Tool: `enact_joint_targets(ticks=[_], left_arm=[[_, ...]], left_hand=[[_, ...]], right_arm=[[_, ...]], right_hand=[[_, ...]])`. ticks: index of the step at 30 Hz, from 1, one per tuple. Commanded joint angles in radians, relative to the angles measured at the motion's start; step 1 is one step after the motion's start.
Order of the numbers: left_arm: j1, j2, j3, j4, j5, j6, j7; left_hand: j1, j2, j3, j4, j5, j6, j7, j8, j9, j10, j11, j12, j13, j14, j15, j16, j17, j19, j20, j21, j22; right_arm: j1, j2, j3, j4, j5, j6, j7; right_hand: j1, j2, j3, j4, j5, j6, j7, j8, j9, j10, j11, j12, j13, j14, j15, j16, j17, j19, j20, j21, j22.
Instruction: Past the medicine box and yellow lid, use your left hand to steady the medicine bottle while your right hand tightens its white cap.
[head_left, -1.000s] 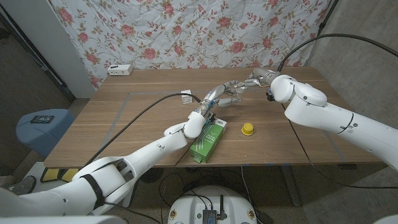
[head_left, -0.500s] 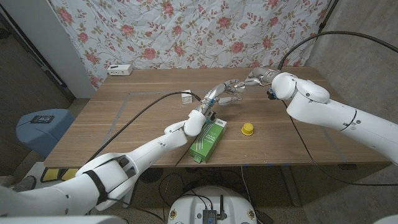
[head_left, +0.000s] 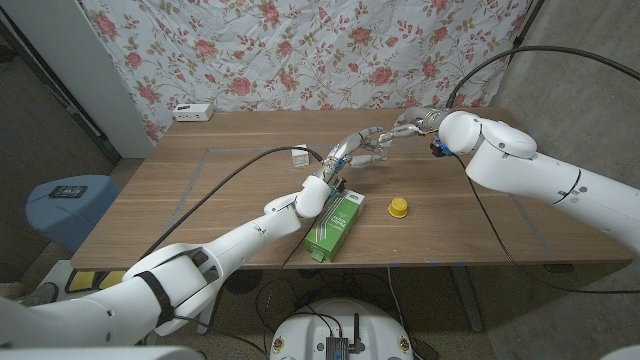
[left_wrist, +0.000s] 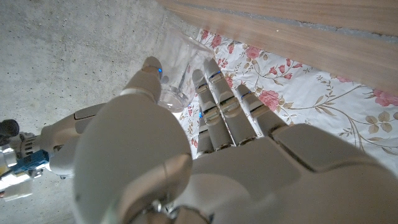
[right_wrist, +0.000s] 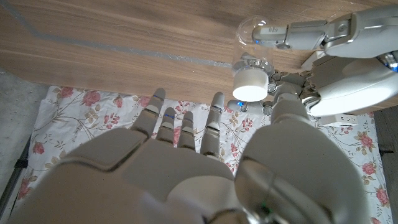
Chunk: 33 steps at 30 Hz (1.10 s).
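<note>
Past the green medicine box (head_left: 333, 225) and the yellow lid (head_left: 398, 207), my left hand (head_left: 352, 152) holds the clear medicine bottle (head_left: 376, 155) upright above the table. The left wrist view shows the bottle (left_wrist: 177, 68) between that hand's thumb and fingers (left_wrist: 214, 93). In the right wrist view, the white cap (right_wrist: 252, 86) sits on the bottle (right_wrist: 250, 38), with the left hand (right_wrist: 339, 65) around it. My right hand (head_left: 405, 124) hovers at the bottle's top with fingers (right_wrist: 186, 121) spread. Its thumb tip is beside the cap, and nothing is gripped.
A white power strip (head_left: 193, 112) lies at the table's far left, and a small white object (head_left: 300, 157) sits on the table left of my left hand. Flowered cloth hangs behind the wooden table (head_left: 200, 190). Black cables trail from both arms.
My right hand has opened wider, still at the bottle's top. The left hand keeps its hold on the bottle in the same spot.
</note>
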Motion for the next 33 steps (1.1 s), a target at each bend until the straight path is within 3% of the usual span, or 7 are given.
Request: enact_joint_targets(ticks=[1, 13, 28, 33], left_arm=[[0.009, 0.013, -0.003, -0.028, 0.002, 0.018, 0.000], [0.020, 0.020, -0.006, -0.048, 0.004, 0.027, 0.000], [0.023, 0.021, -0.006, -0.054, 0.008, 0.028, -0.003], [0.022, 0.021, -0.006, -0.053, 0.008, 0.027, -0.004]], left_hand=[[0.002, 0.011, 0.006, 0.001, 0.007, -0.002, -0.004, -0.003, 0.006, 0.080, -0.070, 0.007, 0.005, 0.010, -0.065, 0.002, 0.001, -0.005, -0.119, 0.004, 0.002], [0.001, 0.008, 0.007, 0.001, 0.007, 0.000, -0.004, -0.002, 0.006, 0.082, -0.071, 0.007, 0.005, 0.010, -0.067, 0.002, 0.001, -0.005, -0.121, 0.004, 0.002], [0.000, 0.007, 0.008, 0.000, 0.007, -0.001, -0.005, -0.002, 0.006, 0.081, -0.072, 0.007, 0.005, 0.009, -0.067, 0.001, 0.001, -0.005, -0.121, 0.004, 0.002], [0.001, 0.007, 0.008, 0.000, 0.008, -0.001, -0.005, -0.002, 0.006, 0.082, -0.070, 0.007, 0.005, 0.011, -0.068, 0.002, 0.002, -0.005, -0.121, 0.004, 0.002]], right_arm=[[0.026, -0.004, -0.001, 0.008, 0.006, 0.040, 0.073], [0.035, 0.004, -0.001, 0.013, -0.009, 0.047, 0.102], [0.022, 0.011, 0.014, 0.018, -0.008, 0.059, 0.100], [0.018, 0.011, 0.017, 0.018, -0.011, 0.064, 0.096]], right_hand=[[0.034, 0.008, 0.015, -0.019, 0.000, -0.010, -0.005, -0.009, -0.005, -0.014, 0.002, 0.004, 0.001, -0.013, 0.002, -0.005, -0.001, -0.006, 0.002, 0.000, 0.001], [0.112, 0.027, 0.057, -0.043, 0.011, -0.010, -0.027, -0.021, -0.020, -0.028, 0.004, 0.010, 0.000, -0.023, 0.002, -0.002, -0.002, -0.004, -0.006, 0.002, 0.000], [0.172, 0.037, 0.088, -0.048, 0.012, 0.013, -0.054, -0.023, -0.031, -0.021, 0.000, 0.018, 0.000, -0.016, -0.006, 0.003, -0.004, 0.004, -0.021, 0.004, 0.000], [0.197, 0.033, 0.099, -0.048, 0.008, 0.051, -0.065, -0.016, -0.038, -0.015, 0.001, 0.021, -0.001, -0.015, -0.008, 0.004, -0.005, 0.005, -0.022, 0.004, 0.000]])
